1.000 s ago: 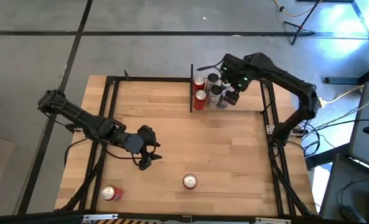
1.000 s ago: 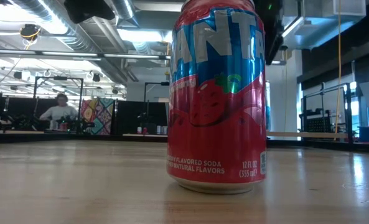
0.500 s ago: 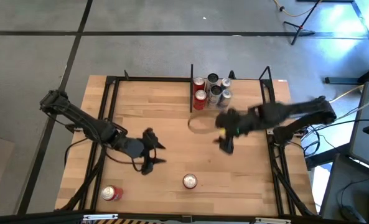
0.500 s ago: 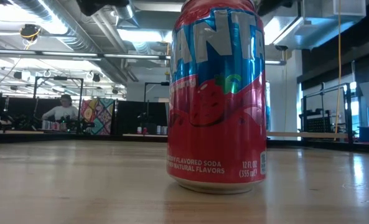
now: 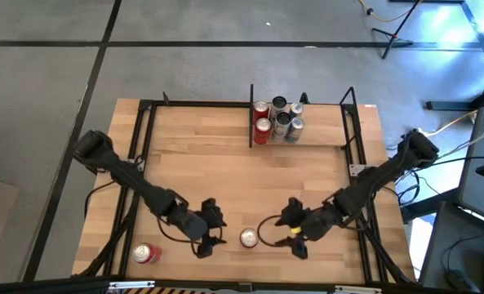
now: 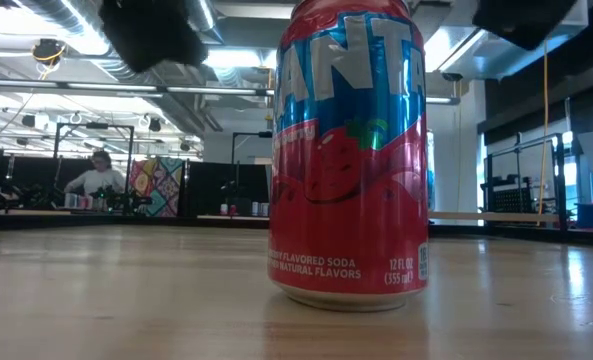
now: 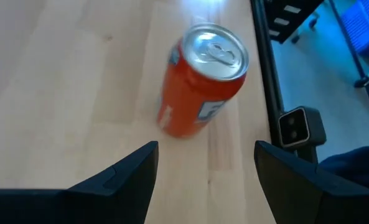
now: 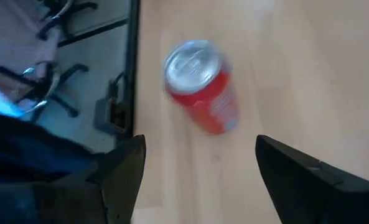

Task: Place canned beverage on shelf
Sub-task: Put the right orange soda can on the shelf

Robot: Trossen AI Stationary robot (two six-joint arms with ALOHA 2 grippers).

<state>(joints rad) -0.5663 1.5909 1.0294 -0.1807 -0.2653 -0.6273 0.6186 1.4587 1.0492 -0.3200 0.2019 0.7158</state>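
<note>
I've got both pincers flanking the upright red can [image 5: 249, 238] at the table's [image 5: 209, 171] near edge, left pincer [image 5: 211, 233] and right pincer [image 5: 295, 237] both spread wide and empty. Guessing that's to line up a grab, since the shelf [image 5: 307, 143] sits way at the far side with six cans already.

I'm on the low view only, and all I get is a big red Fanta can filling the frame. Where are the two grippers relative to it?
Observer: The left gripper and the right gripper flank the upright can, one on each side. Neither touches it.
Operator: Are the fingers open?
Observer: Yes. Both wrist views show open, empty fingers, with the can ahead of them.
Operator: Any other cans out?
Observer: A second can lies on its side near the table's front left corner. A cluster of cans stands in the shelf at the back.
</note>
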